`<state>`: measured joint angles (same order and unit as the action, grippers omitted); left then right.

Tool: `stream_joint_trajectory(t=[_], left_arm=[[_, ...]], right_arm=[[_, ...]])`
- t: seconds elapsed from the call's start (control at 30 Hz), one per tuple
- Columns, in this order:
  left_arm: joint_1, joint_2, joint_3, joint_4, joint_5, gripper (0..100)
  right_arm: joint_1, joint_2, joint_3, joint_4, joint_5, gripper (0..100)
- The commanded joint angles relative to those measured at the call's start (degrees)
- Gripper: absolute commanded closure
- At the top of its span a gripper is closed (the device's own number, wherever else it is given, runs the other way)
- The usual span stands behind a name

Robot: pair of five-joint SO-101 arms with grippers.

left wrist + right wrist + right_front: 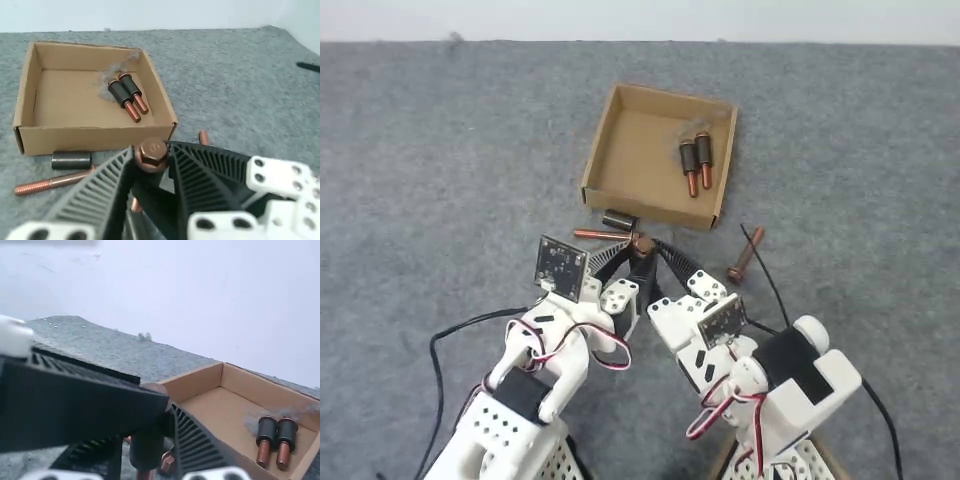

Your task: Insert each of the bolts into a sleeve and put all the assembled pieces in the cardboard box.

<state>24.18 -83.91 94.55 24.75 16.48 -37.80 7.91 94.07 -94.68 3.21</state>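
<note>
Counting 2 assembled pcs (pixel 696 160) in cardboard box (pixel 630 150): under half done, by the look. Leaves loose sleeve (pixel 619 221) + bolt (pixel 600 234) on worktop (pixel 440 180) just in front of box, another bolt (pixel 744 255) off to side. Gripping 3rd bolt (pixel 152 152) head-up, left hand (pixel 632 250) part open around it; right hand (pixel 655 250) clamped on dark sleeve (pixel 147 442) below, prob. mid-insertion.

Bolt (pixel 151 152): you see head only, shank buried between fingers (pixel 100 190) of left pincer (pixel 150 157). Sleeve (pixel 146 446) in right pincer (pixel 148 442), lower middle: dark blur, you can't make out its ends. Loose bolt (pixel 202 136): tip only, rest behind pincer. Cardboard box (pixel 200 380): cut off at right edge.
</note>
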Motion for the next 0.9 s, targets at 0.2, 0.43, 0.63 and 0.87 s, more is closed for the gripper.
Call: stream_joint_trajectory(t=[0.2,0.43,0.63,0.87], left_arm=[[0.00,-0.88,-5.05,2.02,0.53,89],[4.04,-0.88,-8.31,7.47,0.53,89],[2.90,-3.34,-8.66,7.47,0.35,90],[-6.33,-19.08,-11.03,13.01,0.44,90]], right_arm=[[0.40,-2.86,-0.79,-1.19,0.53,99.3],[0.40,-2.86,-0.88,-1.10,0.53,99.3],[0.40,-2.86,-0.88,-1.10,0.53,99.3],[0.40,-2.77,-0.88,-1.10,0.53,99.3]])
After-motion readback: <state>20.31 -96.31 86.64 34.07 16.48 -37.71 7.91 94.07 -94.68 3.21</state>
